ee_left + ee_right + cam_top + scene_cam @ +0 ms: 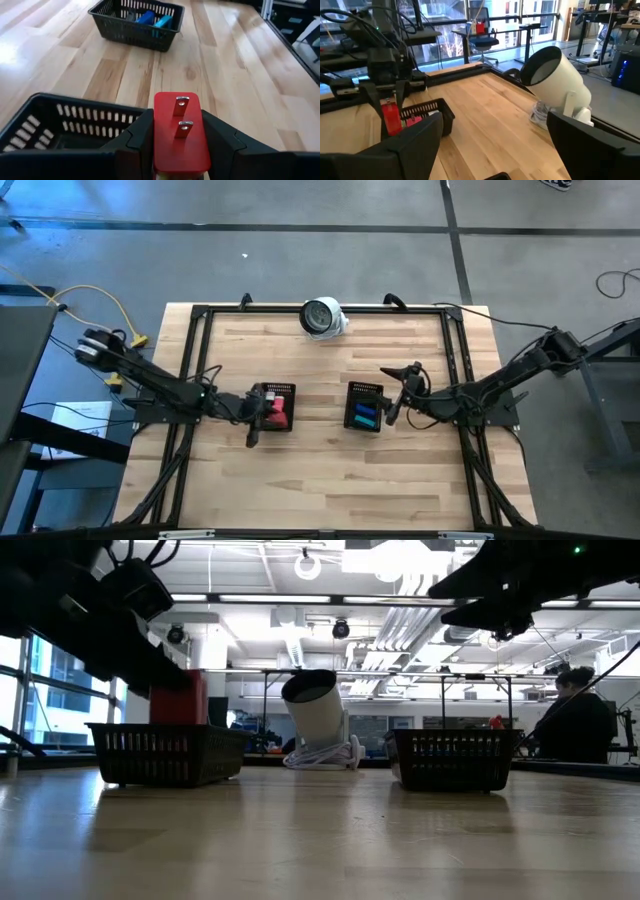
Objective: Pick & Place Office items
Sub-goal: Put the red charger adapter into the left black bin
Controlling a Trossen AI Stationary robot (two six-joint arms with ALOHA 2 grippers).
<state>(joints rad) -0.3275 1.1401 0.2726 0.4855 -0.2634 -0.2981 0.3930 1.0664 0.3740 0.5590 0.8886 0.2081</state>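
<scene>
My left gripper (177, 121) is shut on a red block (177, 132) with two metal prongs on its face. It holds the block over the left black mesh tray (283, 392), where a pink piece (413, 121) lies. Blue and teal pieces (365, 416) lie in the right mesh tray (120, 30). My right gripper (398, 392) hangs open just right of that tray, above the table, touching nothing. In the right wrist view its fingers (415, 140) stand wide apart. My left gripper pinches the red block by its two long sides (159, 137), one finger (137, 137) on each. The fingers slant down at it from above and from the table's left. The block (185, 698) is lifted clear above the left tray's rim, with its pronged face turned toward the wrist.
A white round camera-like object (323, 317) with a dark face rests on its cord at the table's far edge, midway. A black frame (200, 315) runs round the table. Bare wood lies between the trays and toward the near edge. A person (578, 720) sits in the room beyond.
</scene>
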